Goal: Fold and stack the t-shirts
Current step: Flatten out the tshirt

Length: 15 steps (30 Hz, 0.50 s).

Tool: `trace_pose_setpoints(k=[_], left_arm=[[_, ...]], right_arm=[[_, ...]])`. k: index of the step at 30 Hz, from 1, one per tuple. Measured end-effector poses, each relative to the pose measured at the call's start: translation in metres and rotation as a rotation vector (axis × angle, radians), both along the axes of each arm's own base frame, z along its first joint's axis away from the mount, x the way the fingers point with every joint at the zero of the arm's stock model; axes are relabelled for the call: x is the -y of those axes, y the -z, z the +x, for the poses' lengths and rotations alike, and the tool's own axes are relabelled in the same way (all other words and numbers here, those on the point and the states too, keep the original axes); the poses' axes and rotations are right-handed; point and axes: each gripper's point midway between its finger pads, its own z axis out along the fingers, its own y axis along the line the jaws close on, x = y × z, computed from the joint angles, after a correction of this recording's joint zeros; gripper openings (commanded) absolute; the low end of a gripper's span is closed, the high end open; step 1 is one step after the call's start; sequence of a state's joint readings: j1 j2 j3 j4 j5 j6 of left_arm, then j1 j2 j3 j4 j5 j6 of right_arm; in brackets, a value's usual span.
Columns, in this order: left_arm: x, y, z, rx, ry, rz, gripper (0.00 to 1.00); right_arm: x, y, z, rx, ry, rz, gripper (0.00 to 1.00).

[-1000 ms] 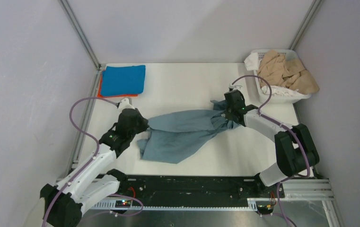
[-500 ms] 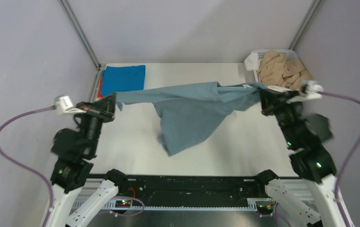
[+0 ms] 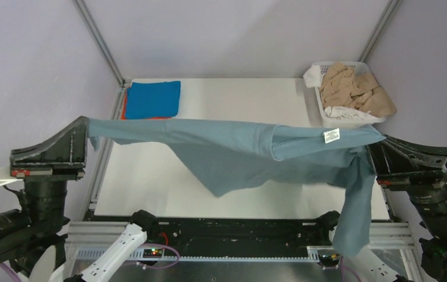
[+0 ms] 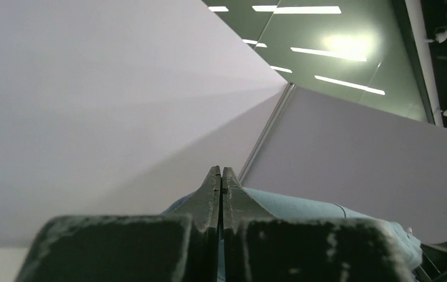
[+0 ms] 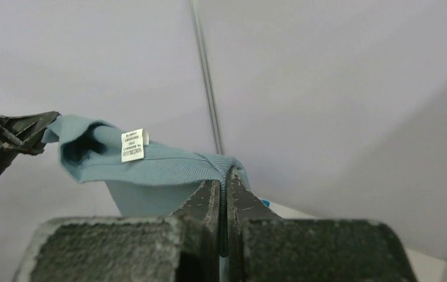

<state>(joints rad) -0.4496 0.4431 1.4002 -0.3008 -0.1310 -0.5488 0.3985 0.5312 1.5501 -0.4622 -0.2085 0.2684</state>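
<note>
The left gripper [image 3: 85, 130] and the right gripper [image 3: 374, 154] were each pinched tight on an end of the grey-blue t-shirt [image 3: 238, 154]. It hung stretched between them in the air above the table [image 3: 238, 97], one part drooping beside the right gripper.

Grey-blue t-shirt [image 3: 232, 153] spans the table [image 3: 238, 97]; far strip seems free.

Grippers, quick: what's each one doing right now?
Left gripper: shut on one end of the grey-blue t-shirt.
Right gripper: shut on the other end of it.
</note>
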Motion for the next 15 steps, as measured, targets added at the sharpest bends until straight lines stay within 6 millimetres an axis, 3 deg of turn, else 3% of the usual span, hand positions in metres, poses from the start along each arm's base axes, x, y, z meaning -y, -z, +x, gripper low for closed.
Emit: trace_pose_setpoints(k=[3,7,10,11,12,15], left_arm=[[0.0,-0.019,0.002,0.022,-0.015,0.006,0.0],[0.001,-0.035,0.044,-0.037,-0.109,0.017,0.0],[0.005,-0.037,0.1,-0.128,-0.228,0.037,0.0],[0.008,-0.036,0.129,-0.172,-0.284,0.051,0.0],[0.011,-0.032,0.147,-0.2,-0.314,0.064,0.0],[0.023,0.002,0.232,-0.342,-0.437,0.132,0.0]], right_arm=[[-0.001,-0.011,-0.005,0.02,-0.005,-0.002,0.0],[-0.002,-0.016,0.028,-0.035,0.053,0.004,0.0],[-0.003,-0.008,0.081,-0.133,0.153,0.005,0.0],[-0.004,-0.001,0.104,-0.177,0.194,0.001,0.0],[-0.005,0.008,0.126,-0.222,0.23,-0.006,0.0],[-0.007,0.055,0.199,-0.373,0.352,-0.043,0.0]])
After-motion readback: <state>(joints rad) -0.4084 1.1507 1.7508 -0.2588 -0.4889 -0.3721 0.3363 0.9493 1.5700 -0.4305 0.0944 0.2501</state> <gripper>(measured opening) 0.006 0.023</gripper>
